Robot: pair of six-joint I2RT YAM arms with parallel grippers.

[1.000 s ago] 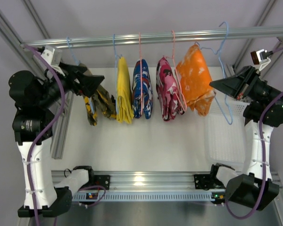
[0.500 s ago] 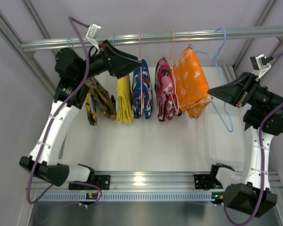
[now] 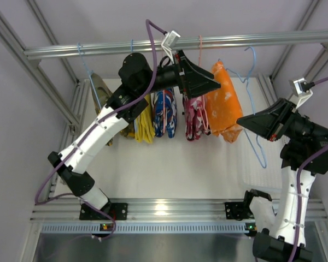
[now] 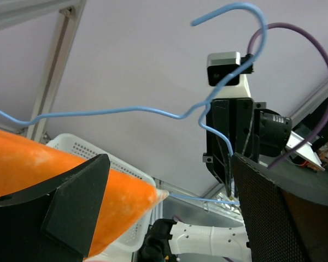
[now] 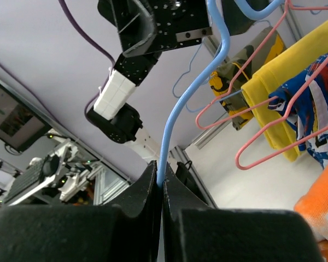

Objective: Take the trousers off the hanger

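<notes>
Because pulling cloth off a thin wire needs something to pull against, the top view shows the work split between the arms. The right tool [image 3: 243, 121] is pinched shut on the hanger [image 3: 258, 143]. It grips the light-blue wire partway down one side, and the hook rises beyond that tool toward the rail [image 3: 98, 49]. Whether the hook hangs on the rail cannot be told from here. The orange trousers [image 3: 227, 106] drape from the frame just left of the right tool. The left tool [image 3: 212, 86] reaches across past the other garments [image 3: 165, 112] to the trousers' upper edge, its jaws spread wide and holding nothing.

In the left wrist view, the orange cloth lies beside one of the fingers [image 4: 71, 207], and its pointed end pokes into the gap between the two. The far finger is apart from it. The hanger's wire runs above and ahead of the tool with nothing in its hook, so the right arm alone appears to carry it. The wide gap looks like a setup for closing on the fabric.

In the right wrist view, that tool's fingers [image 5: 142, 191] meet on the blue wire with no gap, and the wire rises straight out of them. Pink hangers [image 5: 262, 123] and the orange cloth lie off to the tool's right. That firm hold should stop the frame swinging when the cloth is tugged.
</notes>
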